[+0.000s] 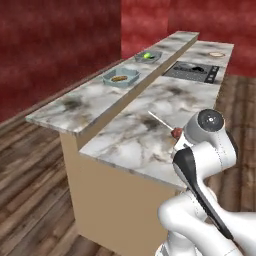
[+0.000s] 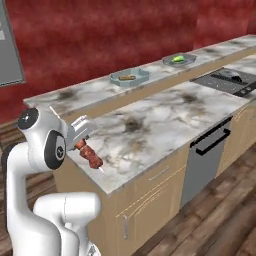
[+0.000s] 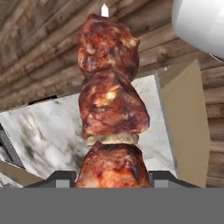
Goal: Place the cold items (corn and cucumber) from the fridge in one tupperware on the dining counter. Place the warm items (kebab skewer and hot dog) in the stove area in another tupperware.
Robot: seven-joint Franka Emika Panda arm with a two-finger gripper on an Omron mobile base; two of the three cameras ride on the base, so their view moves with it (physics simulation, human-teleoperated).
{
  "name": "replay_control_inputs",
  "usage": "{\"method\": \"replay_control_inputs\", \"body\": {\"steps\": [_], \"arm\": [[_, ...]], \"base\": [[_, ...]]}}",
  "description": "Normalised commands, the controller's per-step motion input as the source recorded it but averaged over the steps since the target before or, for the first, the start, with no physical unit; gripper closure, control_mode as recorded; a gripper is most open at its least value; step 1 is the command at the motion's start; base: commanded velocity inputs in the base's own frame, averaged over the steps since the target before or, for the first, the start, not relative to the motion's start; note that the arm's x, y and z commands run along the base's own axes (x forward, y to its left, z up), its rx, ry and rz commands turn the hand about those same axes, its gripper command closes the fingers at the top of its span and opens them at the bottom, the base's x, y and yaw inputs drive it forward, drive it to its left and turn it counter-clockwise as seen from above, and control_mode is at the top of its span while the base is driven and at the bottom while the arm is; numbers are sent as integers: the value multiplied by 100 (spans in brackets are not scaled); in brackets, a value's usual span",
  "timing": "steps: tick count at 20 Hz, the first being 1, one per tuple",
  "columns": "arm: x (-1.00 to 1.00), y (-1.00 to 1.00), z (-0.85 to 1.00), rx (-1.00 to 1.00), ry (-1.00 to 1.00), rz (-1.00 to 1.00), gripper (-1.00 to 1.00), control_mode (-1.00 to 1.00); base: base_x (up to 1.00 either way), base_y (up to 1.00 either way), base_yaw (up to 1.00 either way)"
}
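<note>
One kebab skewer (image 2: 90, 154) clamped in the gripper (image 2: 81, 141) above the lower counter's (image 2: 165, 120) edge, two tupperware tubs (image 2: 130, 77) sat on the raised counter (image 2: 75, 95).

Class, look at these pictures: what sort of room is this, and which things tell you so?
Most likely a home kitchen: a marble counter with a built-in cooktop, a raised dining ledge with food containers, and cabinets below.

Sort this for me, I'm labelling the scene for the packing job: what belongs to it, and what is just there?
Belongs to the job:
- kebab skewer, clamped in the gripper
- near tupperware, holding a brown item, likely the hot dog
- far tupperware, holding something green
- dining counter

Just there:
- stove
- plate
- dishwasher
</note>
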Motion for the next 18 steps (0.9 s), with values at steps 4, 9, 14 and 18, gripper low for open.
{"method": "replay_control_inputs", "body": {"steps": [4, 9, 14, 18], "arm": [[0, 0, 0, 0, 0, 0, 100, 100], [0, 0, 0, 0, 0, 0, 100, 100], [0, 0, 0, 0, 0, 0, 100, 100], [0, 0, 0, 0, 0, 0, 100, 100]], "base": [[4, 76, -51], [-9, 59, -63], [-17, 73, -65], [-47, 100, -49]]}}
